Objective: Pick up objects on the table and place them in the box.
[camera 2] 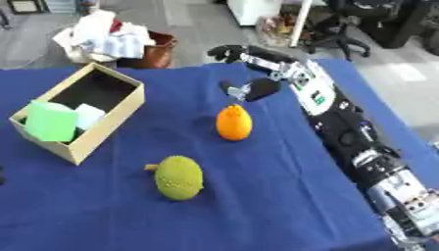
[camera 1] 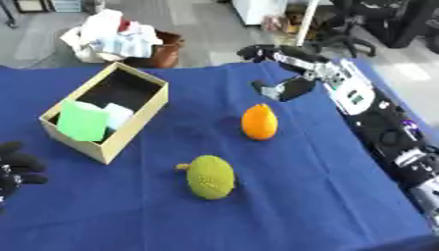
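The box (camera 1: 129, 135), an open cardboard carton, sits on the left side of the blue-covered table (camera 1: 300, 196), set at an angle to the table's edge. Inside it, a bright green block (camera 1: 84, 120) leans up against the near end, and a pale light-blue piece (camera 1: 119, 115) lies just beside it, while the far half of the interior is dark and bare. No printing or label can be read on the carton's walls. Out on the cloth, well apart from the box, an orange fruit (camera 1: 259, 122) stands upright near the middle, and a bumpy yellow-green fruit (camera 1: 210, 177) with a short stem lies nearer the front. The right hand (camera 1: 261, 53) reaches in from the right along its black and silver arm, hovering past the orange fruit near the far edge, its fingers stretched out and holding nothing. A white panel on that forearm carries small markings, too blurred to read. The left hand (camera 1: 17, 166) shows at the left edge, below the box, fingers spread open and holding nothing. Beyond the table, a brown basket (camera 1: 163, 49) heaped with white cloth stands on the floor.
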Action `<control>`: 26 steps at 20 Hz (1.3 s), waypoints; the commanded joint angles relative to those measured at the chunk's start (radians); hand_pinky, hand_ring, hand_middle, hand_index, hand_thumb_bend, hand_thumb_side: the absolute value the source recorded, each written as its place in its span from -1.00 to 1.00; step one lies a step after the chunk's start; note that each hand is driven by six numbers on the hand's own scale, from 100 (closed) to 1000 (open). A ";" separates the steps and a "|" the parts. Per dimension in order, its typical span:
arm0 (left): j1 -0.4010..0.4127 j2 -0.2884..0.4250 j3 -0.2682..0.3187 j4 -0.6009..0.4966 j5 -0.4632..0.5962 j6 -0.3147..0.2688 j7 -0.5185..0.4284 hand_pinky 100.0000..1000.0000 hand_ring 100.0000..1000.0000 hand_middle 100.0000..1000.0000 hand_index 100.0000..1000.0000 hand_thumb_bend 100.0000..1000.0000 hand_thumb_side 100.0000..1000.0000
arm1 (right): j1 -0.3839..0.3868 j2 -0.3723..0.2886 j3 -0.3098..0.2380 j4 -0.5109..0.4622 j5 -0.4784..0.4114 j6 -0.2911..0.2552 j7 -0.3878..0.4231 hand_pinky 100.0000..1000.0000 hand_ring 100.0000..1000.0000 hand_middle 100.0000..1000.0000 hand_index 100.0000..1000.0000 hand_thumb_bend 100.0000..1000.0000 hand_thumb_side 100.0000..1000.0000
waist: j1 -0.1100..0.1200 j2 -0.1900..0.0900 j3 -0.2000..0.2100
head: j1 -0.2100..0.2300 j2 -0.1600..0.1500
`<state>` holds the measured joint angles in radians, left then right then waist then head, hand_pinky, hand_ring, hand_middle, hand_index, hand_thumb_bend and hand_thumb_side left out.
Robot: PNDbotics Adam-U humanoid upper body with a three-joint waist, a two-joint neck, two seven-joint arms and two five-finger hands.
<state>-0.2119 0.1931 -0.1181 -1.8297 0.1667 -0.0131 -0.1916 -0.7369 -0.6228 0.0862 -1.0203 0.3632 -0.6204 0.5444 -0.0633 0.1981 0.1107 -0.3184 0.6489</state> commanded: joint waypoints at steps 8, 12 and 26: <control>-0.006 0.016 0.009 -0.009 -0.004 -0.001 0.006 0.16 0.23 0.10 0.57 -1.00 0.68 | 0.029 -0.041 0.005 0.032 0.085 -0.274 0.260 0.79 0.86 0.88 1.00 -1.00 0.32 | 0.000 -0.011 -0.003 | -0.001 -0.007; -0.007 0.015 0.008 -0.009 -0.004 -0.001 0.005 0.16 0.22 0.10 0.57 -1.00 0.68 | 0.032 -0.026 0.018 0.043 0.131 -0.282 0.266 0.77 0.85 0.83 1.00 -1.00 0.09 | 0.002 -0.012 -0.003 | -0.003 -0.010; -0.007 0.012 0.004 -0.008 -0.004 0.000 0.002 0.16 0.22 0.10 0.57 -1.00 0.68 | -0.013 0.050 0.058 0.052 0.354 -0.287 0.035 0.61 0.59 0.16 0.44 -1.00 -0.71 | 0.002 -0.012 0.004 | -0.010 -0.011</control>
<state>-0.2116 0.1932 -0.1181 -1.8247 0.1663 -0.0131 -0.1885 -0.7315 -0.5560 0.1442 -0.9513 0.7071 -0.7338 0.4311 -0.0632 0.1981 0.1160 -0.3264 0.6487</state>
